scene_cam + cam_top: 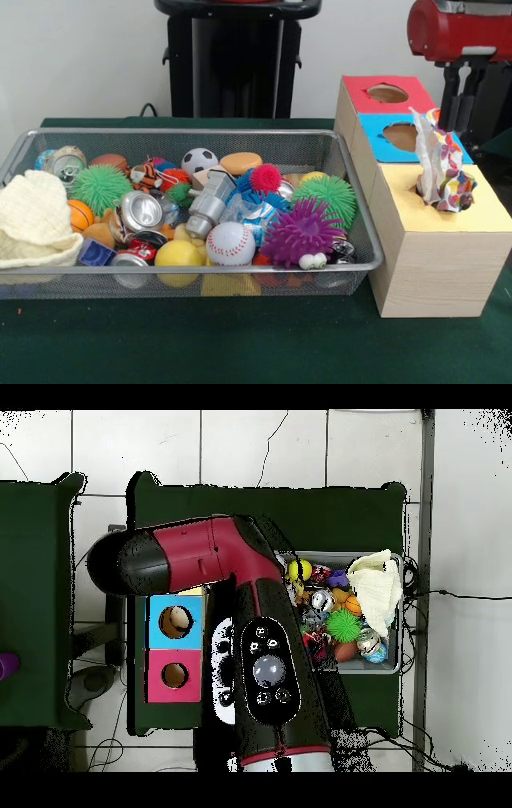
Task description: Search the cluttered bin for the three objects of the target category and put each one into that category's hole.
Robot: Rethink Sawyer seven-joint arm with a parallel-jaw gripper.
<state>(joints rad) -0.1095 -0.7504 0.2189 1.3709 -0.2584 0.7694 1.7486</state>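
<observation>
Bin point(364, 232): wire mesh, on the green table point(240, 344), full of mixed toys and cans.
In the bin: a cream cloth point(32, 220) at one end, a baseball point(230, 243), a soccer ball point(199, 161), a purple spiky ball point(300, 232), two green spiky balls point(100, 187), a crushed can point(141, 212).
Box point(436, 256): wooden, just beside the bin, with red, blue and yellow tops, each with a hole.
Wrapper point(440, 172): a patterned crinkled piece, standing upright in the yellow section's hole, partly inside.
Arm point(260, 654): red and black, over the box; from above it hides the yellow section.
Gripper point(462, 100): black, above and behind the wrapper; I cannot tell whether it is apart or together.
</observation>
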